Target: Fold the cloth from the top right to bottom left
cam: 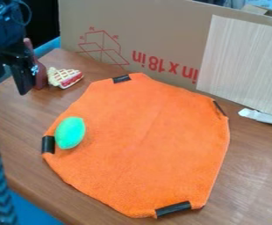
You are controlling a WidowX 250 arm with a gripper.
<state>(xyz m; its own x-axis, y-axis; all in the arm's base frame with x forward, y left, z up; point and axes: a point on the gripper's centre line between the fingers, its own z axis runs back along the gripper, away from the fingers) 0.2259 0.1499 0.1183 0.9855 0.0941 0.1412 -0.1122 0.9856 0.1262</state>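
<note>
Orange cloth [156, 132] lies spread on the wooden table [249, 184], green oval toy, maybe an egg [71, 132], on its left part. No fold made; whole far-right to near-left fold remains. Gripper [20, 81] far left, pointing down, clear of cloth; can't tell whether apart or together.

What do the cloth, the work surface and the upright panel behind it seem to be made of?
The orange cloth looks like soft fabric, perhaps microfiber or terry, given its fuzzy, matte nap. The table appears to be wood or a wood-look laminate, with brown grain and a slight sheen. The panel seems to be cardboard: matte, tan, with red box printing.
</note>
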